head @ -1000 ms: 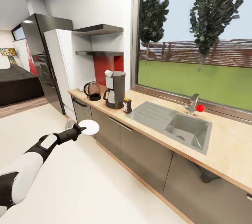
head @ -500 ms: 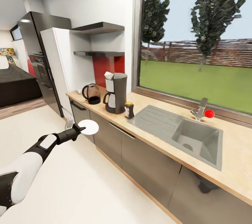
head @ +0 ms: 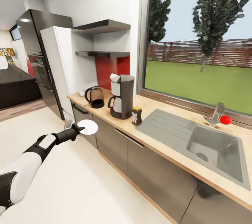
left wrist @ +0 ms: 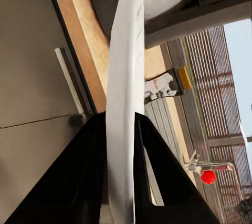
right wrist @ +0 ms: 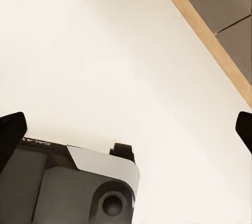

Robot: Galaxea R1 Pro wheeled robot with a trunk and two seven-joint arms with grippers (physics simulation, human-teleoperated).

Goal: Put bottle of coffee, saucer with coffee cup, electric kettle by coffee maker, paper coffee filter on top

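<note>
left end effector (head: 77, 130) clamped on the saucer (head: 88, 127), lower left of frame, off the surface (head: 168, 147). whole view shifted over the last second: coffee maker (head: 122, 96), electric kettle (head: 95, 97), bottle of coffee (head: 137, 115) drawn nearer. means approach underway, saucer unplaced. right end effector (right wrist: 126, 129) spread wide, empty.
</note>
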